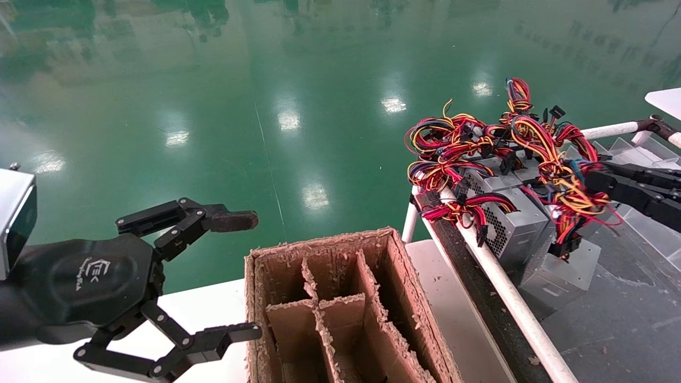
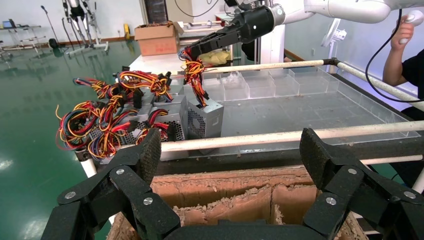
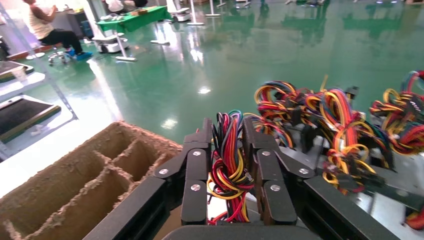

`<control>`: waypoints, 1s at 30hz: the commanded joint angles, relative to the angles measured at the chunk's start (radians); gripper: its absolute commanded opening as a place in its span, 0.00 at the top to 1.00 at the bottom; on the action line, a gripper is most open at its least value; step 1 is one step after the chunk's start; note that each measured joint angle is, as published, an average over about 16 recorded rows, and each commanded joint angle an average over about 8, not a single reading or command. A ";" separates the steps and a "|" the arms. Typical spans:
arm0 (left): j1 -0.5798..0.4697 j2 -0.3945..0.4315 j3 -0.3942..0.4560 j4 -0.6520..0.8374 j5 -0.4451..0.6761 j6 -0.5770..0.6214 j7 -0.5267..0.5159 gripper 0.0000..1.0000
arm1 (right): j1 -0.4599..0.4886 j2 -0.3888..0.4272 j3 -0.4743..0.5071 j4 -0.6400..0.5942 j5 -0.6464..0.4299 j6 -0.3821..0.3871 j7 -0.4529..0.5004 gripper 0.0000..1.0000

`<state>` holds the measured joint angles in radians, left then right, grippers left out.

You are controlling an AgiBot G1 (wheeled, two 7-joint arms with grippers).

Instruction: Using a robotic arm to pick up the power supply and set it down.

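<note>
In the head view, the right gripper [image 1: 596, 181] reaches in from 3 o'clock into the wire bundle [image 1: 537, 143] on top of the grey power supply [image 1: 513, 221], which sits among similar units at about 2 o'clock on the dark tray [image 1: 628, 298] behind a white rail [image 1: 511, 298]. The left gripper [image 1: 250, 271] hangs at 8 o'clock with its fingers spread wide and nothing between them, just beside the cardboard box [image 1: 340, 308] with dividers. In the left wrist view, the robotic arm [image 2: 350, 9] is seen far off at 12 o'clock, and its tip presses on the wires above one power supply [image 2: 205, 117] (a person [image 2: 407, 55] stands at 2 o'clock). In the right wrist view, the fingers [image 3: 197, 170] are still close about the coloured wires [image 3: 227, 170]. So I judge that the right gripper is just letting go of the wires; the next move calls for a slow withdrawal, because the neighbouring cables look tangled and may drag along.
</note>
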<state>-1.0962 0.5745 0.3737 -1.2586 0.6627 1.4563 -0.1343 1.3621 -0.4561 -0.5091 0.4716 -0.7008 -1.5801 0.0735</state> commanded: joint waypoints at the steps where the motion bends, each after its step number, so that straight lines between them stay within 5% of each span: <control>1: 0.000 0.000 0.000 0.000 0.000 0.000 0.000 0.00 | 0.004 0.000 -0.007 -0.012 0.003 0.001 -0.006 0.00; 19: 0.000 0.000 0.000 0.000 0.000 0.000 0.000 0.00 | 0.037 -0.014 0.021 -0.118 0.037 0.069 -0.186 0.00; 30: 0.000 0.000 0.000 0.000 0.000 0.000 0.000 0.00 | 0.008 -0.025 0.058 -0.100 0.092 0.071 -0.176 0.00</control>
<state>-1.0960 0.5744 0.3738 -1.2583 0.6626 1.4561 -0.1342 1.3673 -0.4829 -0.4512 0.3864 -0.6163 -1.5098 -0.1001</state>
